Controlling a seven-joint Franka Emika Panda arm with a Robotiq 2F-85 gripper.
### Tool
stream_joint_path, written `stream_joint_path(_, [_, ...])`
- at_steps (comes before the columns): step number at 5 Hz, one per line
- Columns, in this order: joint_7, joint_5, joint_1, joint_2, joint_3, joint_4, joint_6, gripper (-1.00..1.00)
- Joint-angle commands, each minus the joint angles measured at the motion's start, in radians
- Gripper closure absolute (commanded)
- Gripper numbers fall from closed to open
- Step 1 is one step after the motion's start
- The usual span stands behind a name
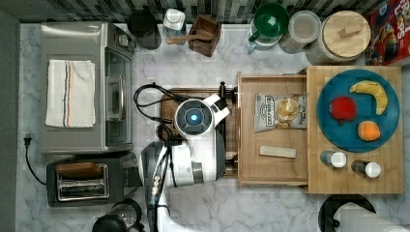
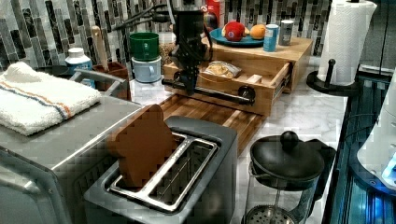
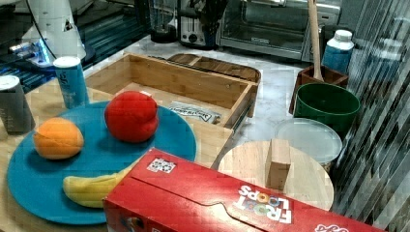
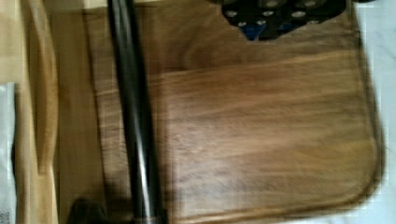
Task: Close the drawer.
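Drawer (image 1: 273, 166) pulled out wide from under the top slab (image 1: 355, 179), sticking out toward 9 o'clock in the top view, chip bag (image 1: 280, 112) and small wood block (image 1: 277, 152) inside. Gripper (image 2: 187, 81) sits at the black bar handle (image 2: 210, 92) on the front panel, over the dark cutting board (image 4: 261, 140); fingers are closed. Blue plate (image 1: 333, 133) with fruit lies at 3 o'clock of the drawer.

light: even, bright indoor | wrist view: blurred | other views: blocky, soft
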Motion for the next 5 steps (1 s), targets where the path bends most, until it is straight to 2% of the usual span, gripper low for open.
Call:
stream_joint_path(1, [-0.113,-0.055,-0.031,0.087,-0.022,0.021,0.095,1.0])
stream_joint_path(3, [-0.298,-0.057,-0.112,0.076,-0.043,0.043,0.05,1.0])
stream_joint_path(5, [-0.537,-0.054,-0.22,0.087,-0.08,0.129,-0.042,1.0])
